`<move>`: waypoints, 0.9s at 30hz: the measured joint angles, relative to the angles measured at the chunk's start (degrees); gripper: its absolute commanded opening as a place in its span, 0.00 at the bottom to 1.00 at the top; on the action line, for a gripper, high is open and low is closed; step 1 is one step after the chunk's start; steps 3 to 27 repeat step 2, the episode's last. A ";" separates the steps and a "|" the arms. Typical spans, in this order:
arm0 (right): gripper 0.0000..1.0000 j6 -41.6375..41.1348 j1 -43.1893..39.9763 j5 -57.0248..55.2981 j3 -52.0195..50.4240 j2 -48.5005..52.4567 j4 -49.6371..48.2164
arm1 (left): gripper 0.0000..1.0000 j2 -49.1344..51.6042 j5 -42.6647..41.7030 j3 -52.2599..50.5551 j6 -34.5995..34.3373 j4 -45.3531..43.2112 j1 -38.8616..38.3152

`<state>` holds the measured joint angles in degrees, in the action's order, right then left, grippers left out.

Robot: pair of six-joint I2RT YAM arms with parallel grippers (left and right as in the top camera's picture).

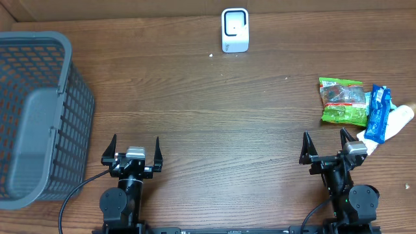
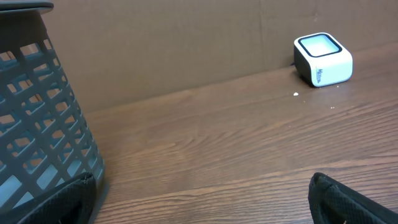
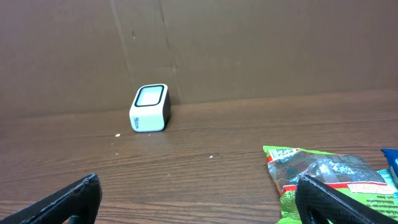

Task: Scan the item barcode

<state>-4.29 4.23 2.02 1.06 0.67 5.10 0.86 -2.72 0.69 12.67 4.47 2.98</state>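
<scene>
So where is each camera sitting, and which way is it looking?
Overhead: above the table, looking straight down; left claw and right claw show open at the bottom edge.
Left wrist: low on the left arm, facing the basket and scanner; its dark fingertips show.
Right wrist: low on the right arm, facing the green snack bag; its fingertips show too.
Shared: both wrist views see the scanner.

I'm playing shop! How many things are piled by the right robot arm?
4: a green bag, a blue packet just right of it, a light-blue packet under the blue one, and a white thing partly under them. More could hide beneath.
</scene>
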 measured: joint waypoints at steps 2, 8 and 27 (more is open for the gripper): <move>1.00 0.00 -0.02 0.02 0.00 0.00 0.04 | 1.00 0.00 0.00 0.00 0.00 0.00 0.00; 1.00 0.00 -0.02 0.02 0.00 0.00 0.04 | 1.00 0.00 0.00 0.00 0.00 0.00 0.00; 1.00 0.00 -0.02 0.02 0.00 0.00 0.04 | 1.00 0.00 0.00 0.00 0.00 0.00 0.00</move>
